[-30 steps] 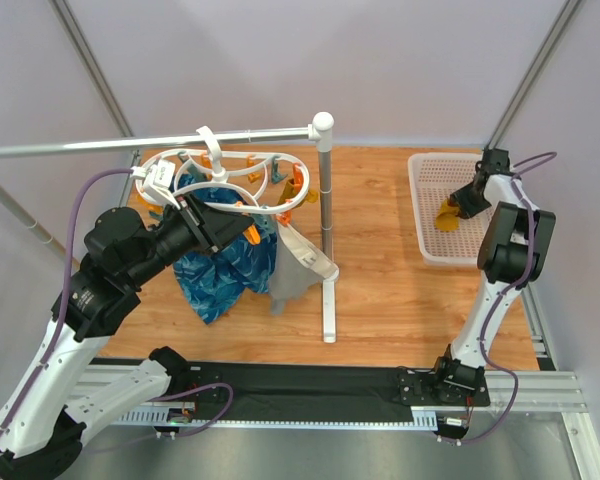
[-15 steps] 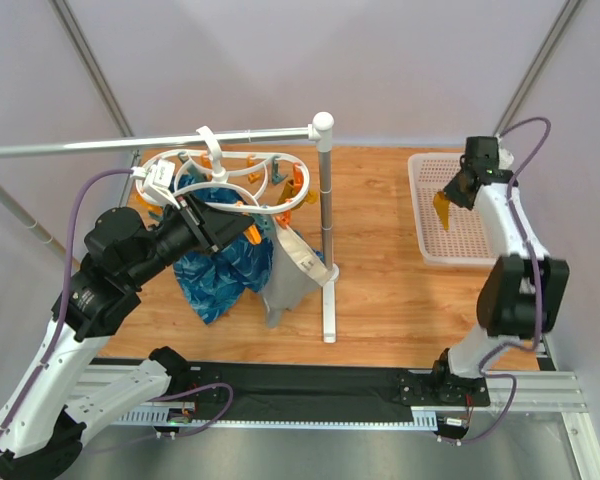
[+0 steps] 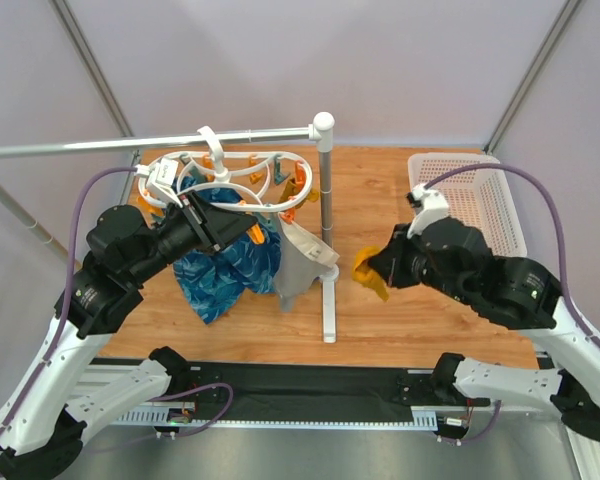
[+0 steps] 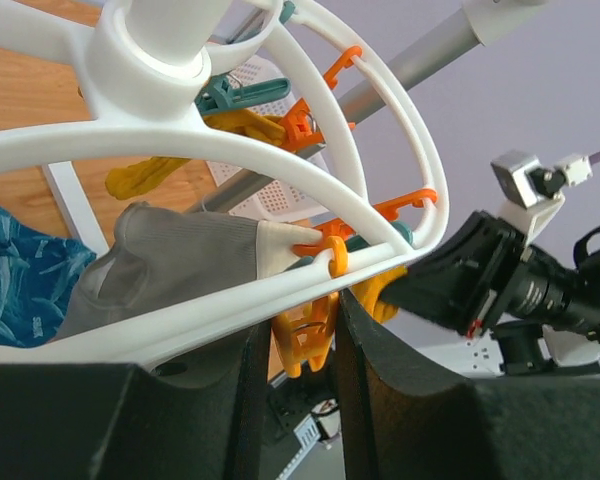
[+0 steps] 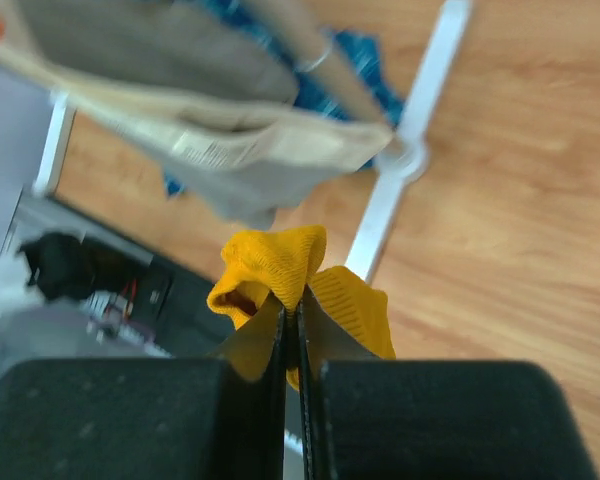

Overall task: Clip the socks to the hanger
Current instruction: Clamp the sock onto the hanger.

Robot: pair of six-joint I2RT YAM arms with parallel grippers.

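From above, the left gripper (image 3: 212,222) reaches under the hanger (image 3: 242,172) hooked on the rail (image 3: 100,146); the right gripper (image 3: 378,265) holds a sock (image 3: 368,278) just right of the post (image 3: 325,200). Left wrist: fingers (image 4: 390,400) pinch an orange clip (image 4: 305,340) under the ring. Right wrist: jaws clamp the sock tightly

Bright, even light fills the top view, and the desk (image 3: 400,200) carries only faint, soft shadows. In the left wrist view the white hanger (image 4: 310,70) is pale and washed out, and the left claw (image 4: 302,350) is dark and soft. In the right wrist view the sock (image 5: 280,265) is sharp and the garments (image 5: 230,140) behind it are blurred.
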